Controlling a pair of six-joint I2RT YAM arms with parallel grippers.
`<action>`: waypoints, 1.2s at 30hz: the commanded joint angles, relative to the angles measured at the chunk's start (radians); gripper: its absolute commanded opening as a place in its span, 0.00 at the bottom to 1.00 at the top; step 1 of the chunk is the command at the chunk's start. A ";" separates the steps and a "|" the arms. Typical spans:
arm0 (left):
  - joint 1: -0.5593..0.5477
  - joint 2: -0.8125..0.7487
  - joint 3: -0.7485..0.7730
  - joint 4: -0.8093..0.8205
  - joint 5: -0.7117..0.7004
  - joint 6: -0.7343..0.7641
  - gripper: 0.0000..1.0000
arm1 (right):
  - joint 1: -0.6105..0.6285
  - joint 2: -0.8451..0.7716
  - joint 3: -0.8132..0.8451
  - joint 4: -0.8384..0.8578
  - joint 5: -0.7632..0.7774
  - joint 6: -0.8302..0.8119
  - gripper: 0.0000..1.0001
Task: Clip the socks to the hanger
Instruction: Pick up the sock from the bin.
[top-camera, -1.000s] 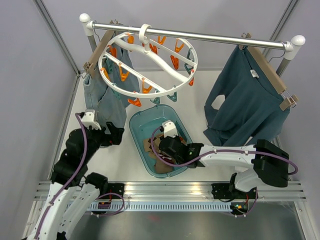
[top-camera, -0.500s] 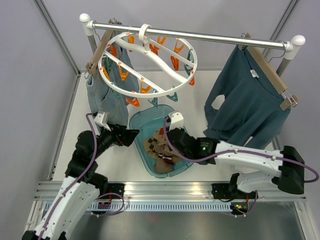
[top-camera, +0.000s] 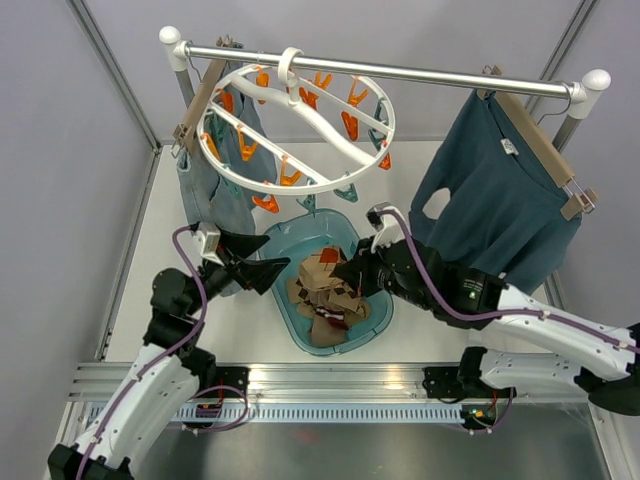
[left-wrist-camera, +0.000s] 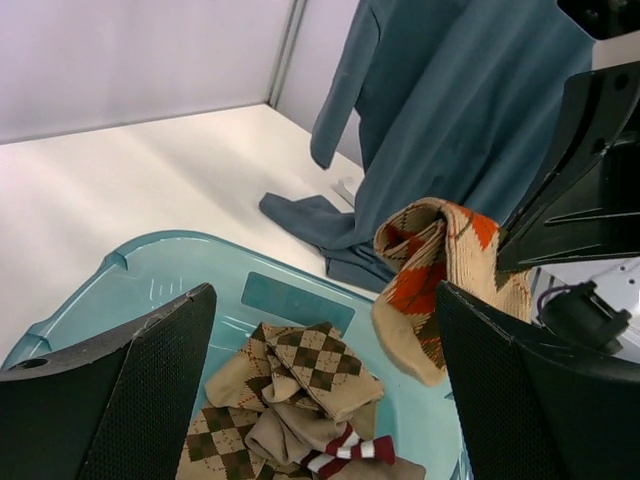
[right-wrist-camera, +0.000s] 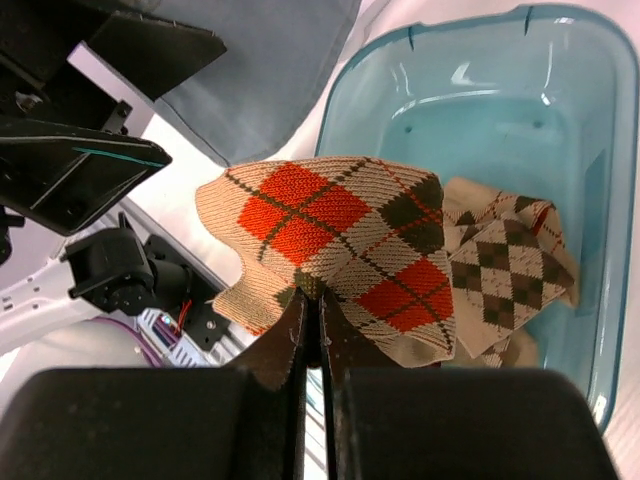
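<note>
A round white hanger with orange and teal pins hangs by its hook from the rail. Several tan argyle socks lie piled in a teal basin. My right gripper is shut on one sock with orange diamonds, held above the pile. In the right wrist view the jaws pinch that sock's lower edge. My left gripper stands open at the basin's left rim. In its own view the pile lies between its fingers and the lifted sock hangs at the right.
Blue-grey jeans hang on a wooden hanger at the rail's left end, just behind my left arm. A teal sweater hangs at the right, its hem reaching the table behind the basin. A metal rail runs along the near table edge.
My right gripper shut on a sock in the basin and lifted it clear of the pile. My left arm swung right, bringing its open gripper to the basin's rim.
</note>
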 joint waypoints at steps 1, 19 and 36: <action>-0.014 0.020 0.033 0.088 0.055 0.048 0.93 | -0.002 0.036 0.026 -0.027 -0.048 0.027 0.05; -0.045 0.018 0.033 0.127 0.201 0.082 0.80 | -0.040 0.017 0.098 -0.034 -0.131 0.063 0.06; -0.209 0.155 0.118 0.107 0.185 0.079 0.79 | -0.042 0.033 0.072 -0.013 -0.117 0.041 0.01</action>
